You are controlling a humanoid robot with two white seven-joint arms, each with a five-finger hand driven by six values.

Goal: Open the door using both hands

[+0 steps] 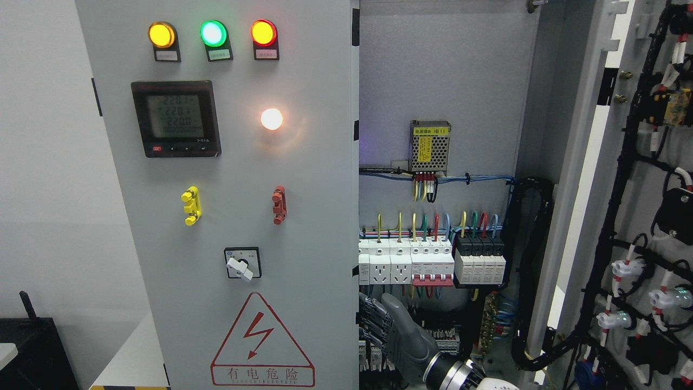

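Electrical cabinet, 2 doors. Left door (227, 179) is shut or nearly shut, face to camera. Right door (639, 216) stands swung wide open at the picture's right, its inner side showing black wire looms and white connectors.

Right hand (392, 333) comes in from the bottom edge right of middle, grey fingers (373, 319) reaching, open, behind the free vertical edge of the left door at its lower part, thumb pointing up just beside the edge. The hand is not closed on that door edge. No left arm shows anywhere.

On the left door: 3 indicator lamps (212, 33) along the top, yellow, green and red, all lit; a digital meter (176, 119); a glowing white lamp (271, 119); a rotary switch (242, 264); a red lightning warning triangle (262, 341).

Inside the cabinet: a power supply (430, 147) on the back panel, and a row of breakers (430, 262) below it with coloured wires.
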